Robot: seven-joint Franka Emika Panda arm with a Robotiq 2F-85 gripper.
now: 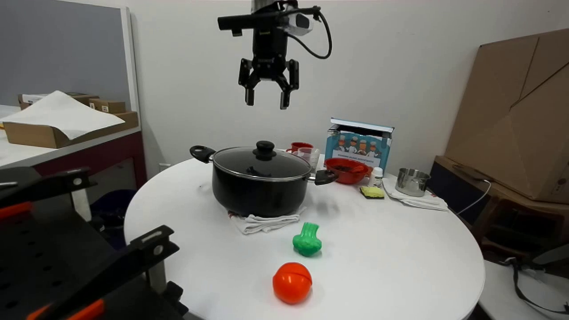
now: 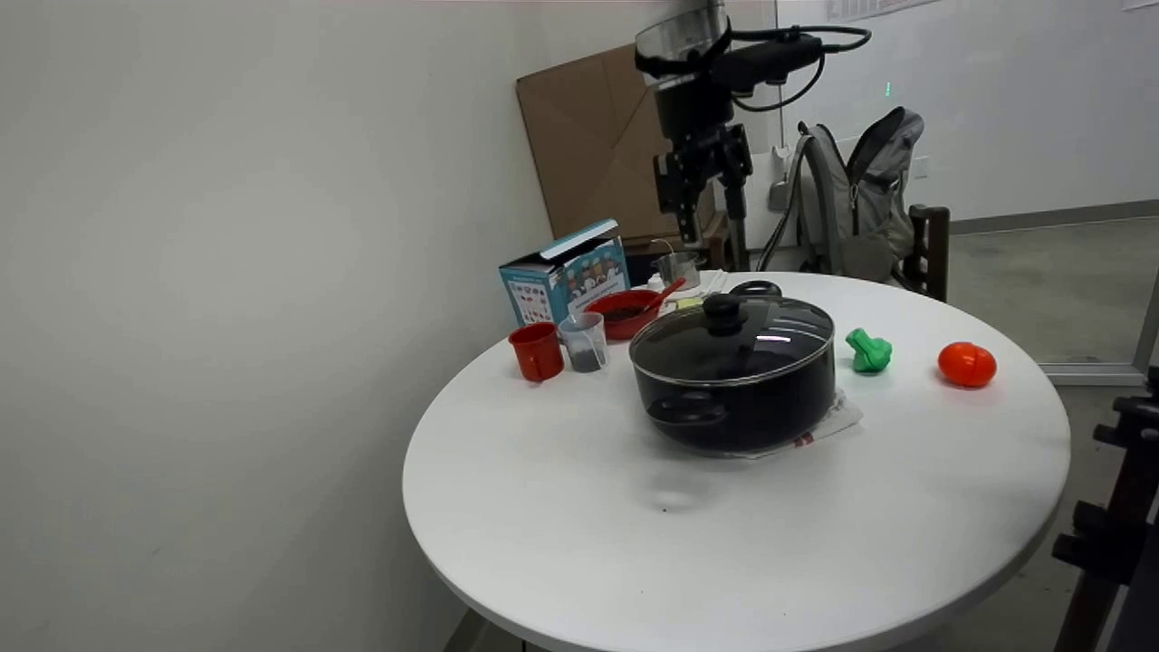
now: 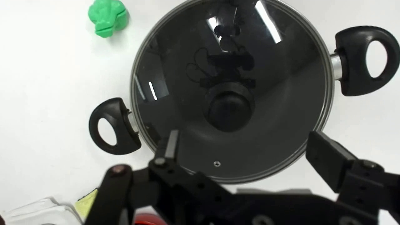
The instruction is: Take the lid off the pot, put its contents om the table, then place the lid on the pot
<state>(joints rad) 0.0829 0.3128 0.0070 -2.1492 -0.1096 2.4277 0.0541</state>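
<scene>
Hanging above the pot [image 1: 259, 195], my gripper [image 1: 267, 100] holds nothing, its fingers [image 3: 326, 159] spread well apart. The lid [image 2: 735, 340] sits level on the pot, which stands on a white cloth [image 1: 266, 223] on the worktop [image 1: 382, 249].

What matters to me is the vertical line: in both exterior views the knob [image 3: 230, 109] of the lid lies below the gripper, well apart from it. My wrist view puts the knob near mid-frame, slightly left of and above the midpoint between the fingers; viewing angle may explain some of that. There, the pot's long axis, from the left handle [image 3: 121, 122] to the right handle [image 3: 353, 65], slants upward to the right.

The green piece [image 1: 307, 240] and red ball [image 1: 292, 283] lie on the worktop, lower middle of an exterior view, apart from each other and the pot. I judge the task about done, so I'd back straight up. The lid is too dark to show whether anything is inside; should a descent be needed, I'd centre on the knob first, since an off-centre finger could knock the lid askew.
</scene>
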